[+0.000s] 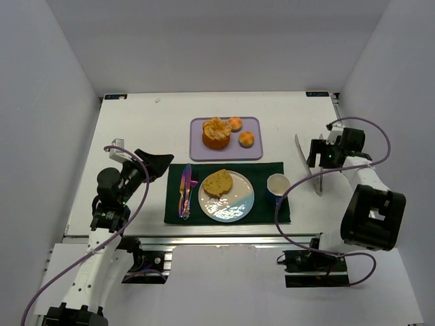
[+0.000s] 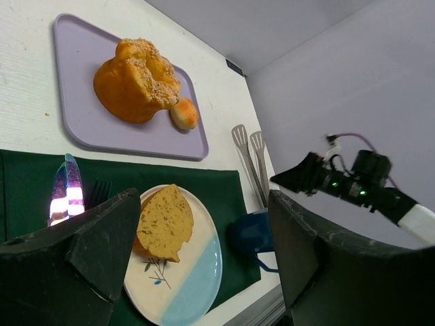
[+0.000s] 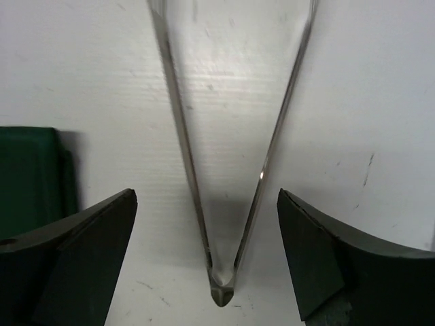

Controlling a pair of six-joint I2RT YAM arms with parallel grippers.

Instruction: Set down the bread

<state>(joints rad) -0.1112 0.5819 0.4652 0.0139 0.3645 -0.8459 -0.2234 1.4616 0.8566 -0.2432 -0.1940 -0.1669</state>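
The bread (image 1: 217, 182), a flat tan slice with a darker crust, lies on the upper left part of the white-and-blue plate (image 1: 234, 209). In the left wrist view the bread (image 2: 163, 221) rests on the plate (image 2: 187, 292). My left gripper (image 1: 160, 164) is open and empty, left of the mat, and stands apart from the bread; its jaws (image 2: 204, 204) frame the plate. My right gripper (image 1: 316, 153) is open and empty. It hovers over the metal tongs (image 1: 318, 185), whose hinge end (image 3: 221, 293) lies between the spread jaws (image 3: 207, 197).
A lilac tray (image 1: 253, 152) at the back holds a round orange cake (image 1: 216, 132) and two small buns (image 1: 235, 123). A dark green mat (image 1: 265, 170) carries the plate, iridescent cutlery (image 1: 185, 190) and a blue cup (image 1: 278, 185). White walls close in both sides.
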